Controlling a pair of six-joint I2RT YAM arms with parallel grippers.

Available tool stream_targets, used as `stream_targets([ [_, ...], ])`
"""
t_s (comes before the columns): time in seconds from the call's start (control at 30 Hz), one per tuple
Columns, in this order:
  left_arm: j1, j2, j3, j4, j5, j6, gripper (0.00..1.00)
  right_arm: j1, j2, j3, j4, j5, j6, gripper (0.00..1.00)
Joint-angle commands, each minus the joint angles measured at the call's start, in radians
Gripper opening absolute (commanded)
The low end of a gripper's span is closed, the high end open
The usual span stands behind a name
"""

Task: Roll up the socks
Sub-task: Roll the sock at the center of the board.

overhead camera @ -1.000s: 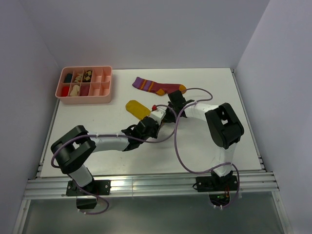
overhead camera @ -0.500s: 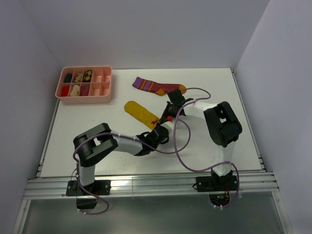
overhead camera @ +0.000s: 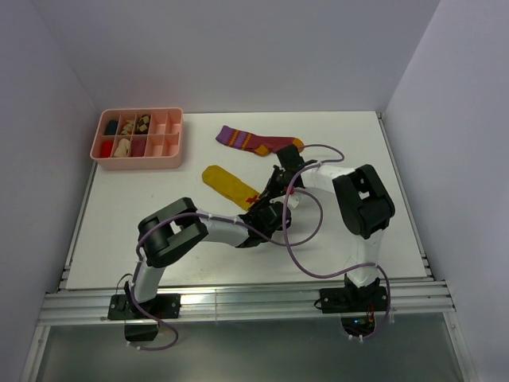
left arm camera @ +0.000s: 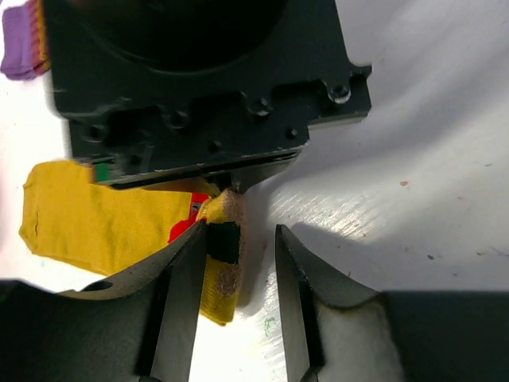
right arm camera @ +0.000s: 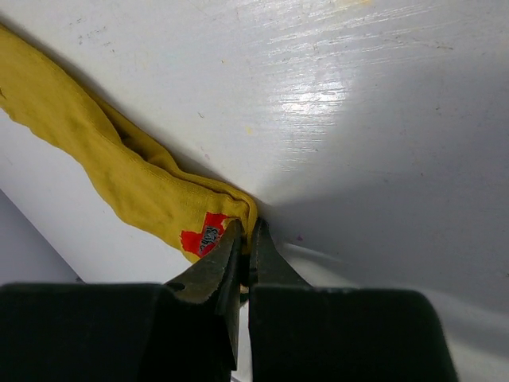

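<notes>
The mustard-yellow sock point(overhead camera: 225, 183) lies flat mid-table, its red picture near its near end. My right gripper point(overhead camera: 276, 189) is shut on that end; in the right wrist view the gripper point(right arm camera: 247, 239) pinches the sock's point(right arm camera: 131, 179) folded edge. My left gripper point(overhead camera: 266, 209) is open just in front. In the left wrist view the sock's point(left arm camera: 95, 223) doubled end sits between my gripper's point(left arm camera: 238, 278) fingers, against the left one. One maroon sock point(overhead camera: 258, 142) with a purple cuff lies behind. The other maroon sock and the diamond-check sock are out of view.
A pink compartment tray point(overhead camera: 139, 163) with small items stands at the back left. Purple cables loop over the table by both arms. The right gripper's black body point(left arm camera: 207, 87) hangs directly over the left gripper's fingers.
My left arm has folded in and its gripper has moved right and nearer, to the sock's end under the right gripper. The right gripper has kept its hold, drawing the sock out a little.
</notes>
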Motion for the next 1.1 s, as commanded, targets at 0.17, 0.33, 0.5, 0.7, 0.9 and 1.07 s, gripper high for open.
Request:
stream_targets([
  [0.17, -0.006, 0.07, 0.096, -0.183, -0.094, -0.034, 0.48, 0.003, 0.076, -0.045, -0.103, 0.004, -0.025, 0.0],
  [0.33, -0.004, 0.119, 0.137, -0.262, -0.147, -0.063, 0.49, 0.003, 0.076, -0.043, -0.106, 0.002, -0.03, 0.0],
  [0.5, -0.004, 0.115, 0.136, -0.286, -0.186, -0.08, 0.52, 0.001, 0.081, -0.045, -0.098, -0.007, -0.024, 0.0],
  [0.7, -0.004, 0.124, 0.157, -0.374, -0.187, -0.157, 0.56, -0.003, 0.085, -0.039, -0.104, -0.015, -0.027, 0.0],
  [0.9, -0.021, 0.034, 0.133, -0.372, -0.217, -0.197, 0.52, -0.008, 0.084, -0.026, -0.114, -0.01, -0.042, 0.0],
  [1.07, -0.076, -0.039, 0.134, -0.357, -0.227, -0.195, 0.48, -0.008, 0.088, -0.02, -0.121, -0.012, -0.048, 0.0],
])
